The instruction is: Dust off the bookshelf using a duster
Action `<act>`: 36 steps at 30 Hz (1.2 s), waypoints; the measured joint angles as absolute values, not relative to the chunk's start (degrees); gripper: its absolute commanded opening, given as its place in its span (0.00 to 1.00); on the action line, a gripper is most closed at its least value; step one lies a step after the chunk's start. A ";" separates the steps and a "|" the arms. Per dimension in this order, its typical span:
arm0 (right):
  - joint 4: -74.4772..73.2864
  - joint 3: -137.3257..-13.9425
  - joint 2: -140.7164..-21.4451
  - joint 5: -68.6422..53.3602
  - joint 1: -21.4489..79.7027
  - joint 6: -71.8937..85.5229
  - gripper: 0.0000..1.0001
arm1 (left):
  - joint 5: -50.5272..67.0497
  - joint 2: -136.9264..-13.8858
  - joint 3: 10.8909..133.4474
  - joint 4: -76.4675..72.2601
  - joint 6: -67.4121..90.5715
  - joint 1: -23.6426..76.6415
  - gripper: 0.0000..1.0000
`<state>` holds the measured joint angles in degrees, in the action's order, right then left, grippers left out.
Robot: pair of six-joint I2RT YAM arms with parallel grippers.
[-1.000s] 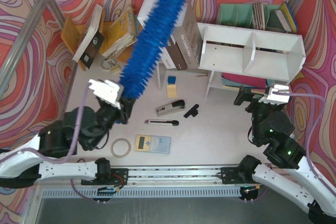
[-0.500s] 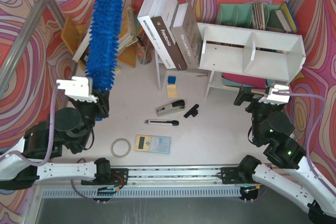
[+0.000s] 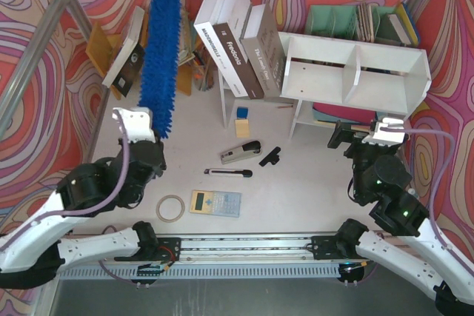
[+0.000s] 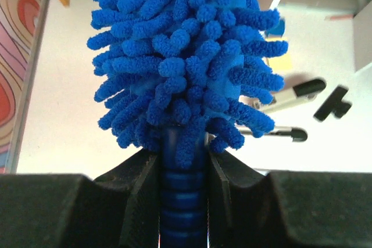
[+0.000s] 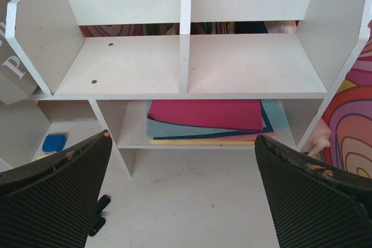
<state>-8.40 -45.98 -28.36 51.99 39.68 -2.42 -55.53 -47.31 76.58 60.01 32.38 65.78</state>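
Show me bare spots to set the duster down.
Both upper cubbies of the bookshelf are bare. Open table lies between the bookshelf's front and the black clip. Crowded: the lower tier holds paper sheets; stapler, pen, calculator and tape roll fill the centre.

duster (image 4: 186, 56) tip cut off; handle end seemingly hidden.

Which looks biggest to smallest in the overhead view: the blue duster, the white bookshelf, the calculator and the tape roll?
1. bookshelf
2. duster, long but narrow; it may be nearer the camera, which would enlarge it
3. calculator
4. tape roll, clearly smaller than the calculator
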 measured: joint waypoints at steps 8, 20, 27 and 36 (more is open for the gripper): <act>-8.40 -45.98 -28.10 51.99 39.68 -2.31 0.99 | -41.50 -48.05 69.12 58.19 31.48 61.01 0.00; -8.40 -45.98 -27.92 52.01 39.68 -2.31 0.99 | -33.23 -45.78 56.93 50.00 29.39 60.69 0.00; -8.40 -45.98 -27.92 52.01 39.68 -2.31 0.99 | -31.90 -47.97 49.50 46.13 31.57 60.45 0.00; -8.40 -45.98 -27.66 52.01 39.68 -2.31 0.99 | -28.84 -52.45 39.86 37.78 35.97 60.27 0.00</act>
